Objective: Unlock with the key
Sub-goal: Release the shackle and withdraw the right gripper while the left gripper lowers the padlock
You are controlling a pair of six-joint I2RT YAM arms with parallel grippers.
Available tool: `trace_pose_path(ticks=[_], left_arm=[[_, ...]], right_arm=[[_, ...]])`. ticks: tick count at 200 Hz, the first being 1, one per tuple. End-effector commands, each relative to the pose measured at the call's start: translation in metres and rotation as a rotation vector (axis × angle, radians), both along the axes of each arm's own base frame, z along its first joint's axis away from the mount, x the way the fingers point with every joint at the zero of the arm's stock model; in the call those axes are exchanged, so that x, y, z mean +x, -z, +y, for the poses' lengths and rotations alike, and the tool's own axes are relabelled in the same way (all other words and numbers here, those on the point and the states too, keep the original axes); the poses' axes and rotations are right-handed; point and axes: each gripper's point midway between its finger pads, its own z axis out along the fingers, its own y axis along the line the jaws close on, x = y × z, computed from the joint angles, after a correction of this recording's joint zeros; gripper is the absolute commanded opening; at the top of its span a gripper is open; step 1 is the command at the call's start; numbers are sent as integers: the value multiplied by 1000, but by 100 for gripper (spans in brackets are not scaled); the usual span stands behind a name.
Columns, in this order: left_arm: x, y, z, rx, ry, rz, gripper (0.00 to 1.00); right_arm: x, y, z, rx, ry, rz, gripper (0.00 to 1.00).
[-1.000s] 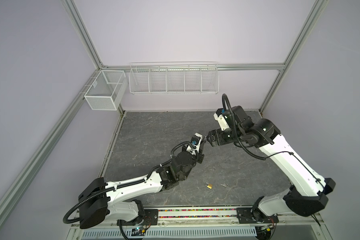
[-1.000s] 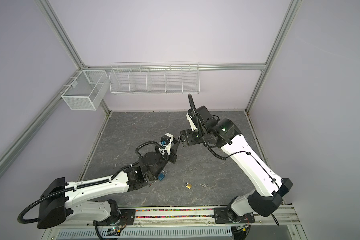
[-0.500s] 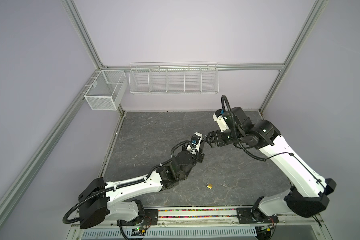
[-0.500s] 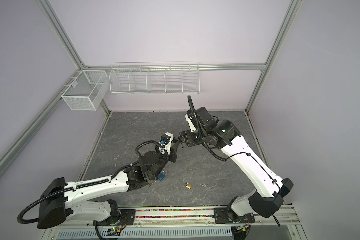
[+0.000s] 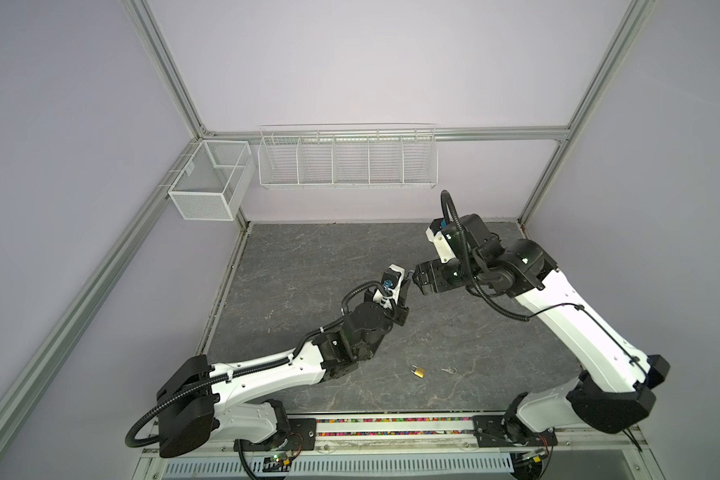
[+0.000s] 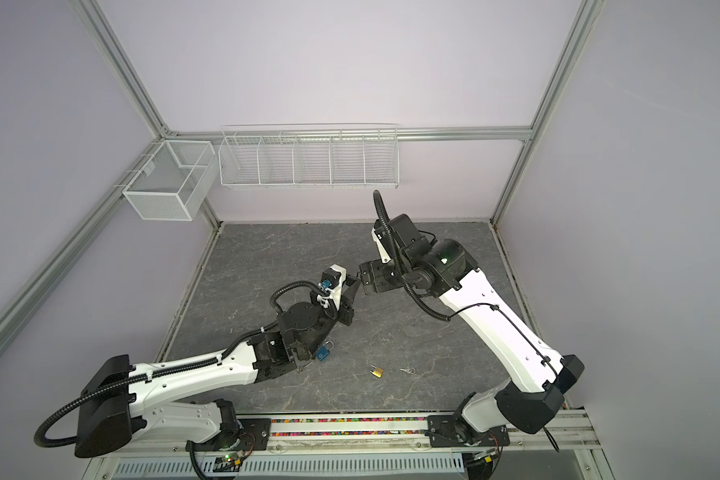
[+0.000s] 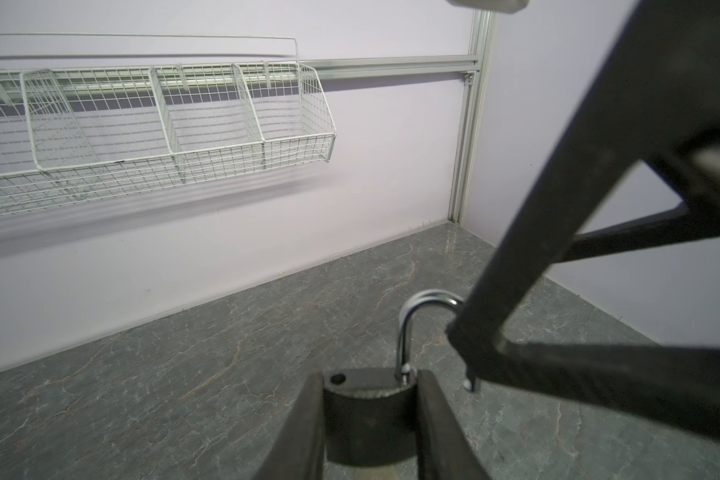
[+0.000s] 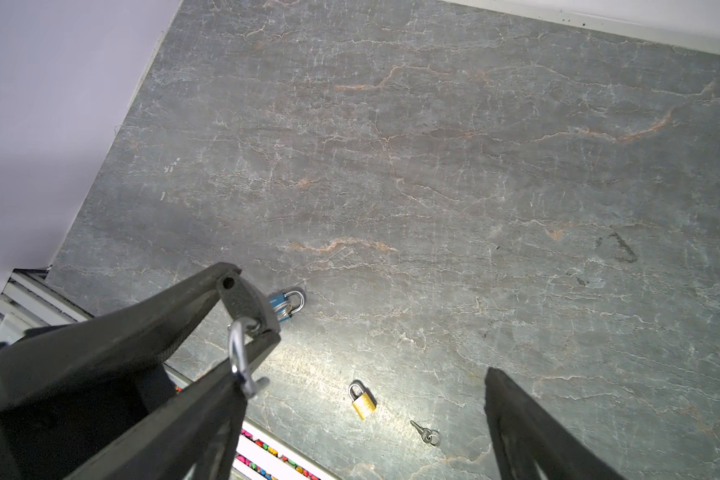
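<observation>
My left gripper (image 7: 371, 399) is shut on the body of a dark padlock (image 7: 371, 419), held up above the table. Its silver shackle (image 7: 406, 332) stands swung open, one leg out of its hole. My right gripper (image 8: 362, 376) is open, and one of its fingers (image 7: 558, 249) sits right beside the shackle's free end (image 8: 250, 386). In both top views the two grippers (image 5: 405, 286) (image 6: 359, 279) meet tip to tip over the middle of the table. A small key (image 8: 425, 432) on a ring lies on the table near the front (image 5: 449, 370).
A gold padlock (image 5: 417, 371) (image 8: 362, 403) lies next to the small key. A blue padlock (image 6: 324, 351) (image 8: 285, 303) lies by the left arm's wrist. Two white wire baskets (image 5: 346, 160) (image 5: 211, 185) hang on the frame, one at the back and one on the left.
My right gripper has barely moved, still close to the held padlock. The left arm and the padlock have stayed put.
</observation>
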Motion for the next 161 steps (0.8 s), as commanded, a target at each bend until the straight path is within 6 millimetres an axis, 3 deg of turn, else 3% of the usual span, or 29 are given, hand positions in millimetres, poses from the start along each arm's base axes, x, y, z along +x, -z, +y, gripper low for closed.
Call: trace_pose_path(ticks=[1,32,55,91,122,161], left_arm=[[0,-26,3,-76,-10,-17,0],[-1,-28,3,-82,-7,-19,0],[0,-26,4,-80,-16,-12,0],[7,-17,8,-81,-64,42,0],[18,16,14,-53,-126,217,0],[22,71,21,-78,-148,483,0]], right_arm=[[2,4,-11,-43,22,-6,91],[5,2,-13,-40,29,-10,91],[-2,-7,-3,21,-22,-8,91],[-7,-16,-10,35,-22,-33,91],[-11,-8,-22,69,2,-2,95],[-17,36,-49,69,100,83,95]])
